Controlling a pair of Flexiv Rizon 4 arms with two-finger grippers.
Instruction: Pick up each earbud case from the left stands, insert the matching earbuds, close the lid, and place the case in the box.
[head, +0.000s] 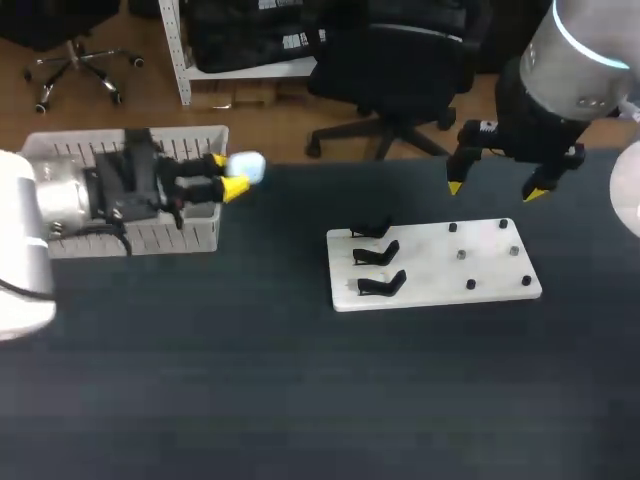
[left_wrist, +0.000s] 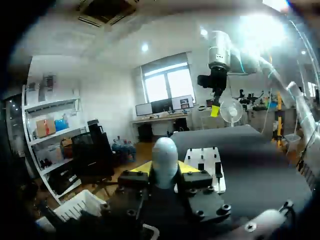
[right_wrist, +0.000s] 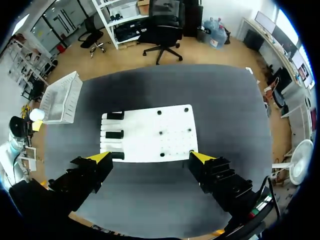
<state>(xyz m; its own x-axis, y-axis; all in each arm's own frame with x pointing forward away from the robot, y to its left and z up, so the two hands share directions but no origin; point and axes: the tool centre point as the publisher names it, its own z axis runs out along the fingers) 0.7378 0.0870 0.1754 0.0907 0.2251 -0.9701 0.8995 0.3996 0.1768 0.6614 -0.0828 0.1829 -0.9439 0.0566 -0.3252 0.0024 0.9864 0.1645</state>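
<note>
My left gripper (head: 232, 174) is shut on a pale rounded earbud case (head: 247, 167), held level by the right end of the white slotted box (head: 190, 236). In the left wrist view the case (left_wrist: 165, 159) stands up between the yellow tips of that gripper (left_wrist: 165, 171). Three black stands (head: 378, 256) on the left part of the white board (head: 490, 272) carry nothing. My right gripper (head: 492, 189) hangs open above the board's far right edge. From the right wrist, that gripper (right_wrist: 151, 157) spreads wide over the board (right_wrist: 150, 132) and grips nothing.
Small dark pegs (head: 470, 285) dot the right half of the board. The box (right_wrist: 60, 97) sits at the table's far left corner. Dark tabletop (head: 300, 390) stretches between the box, the board and the near edge.
</note>
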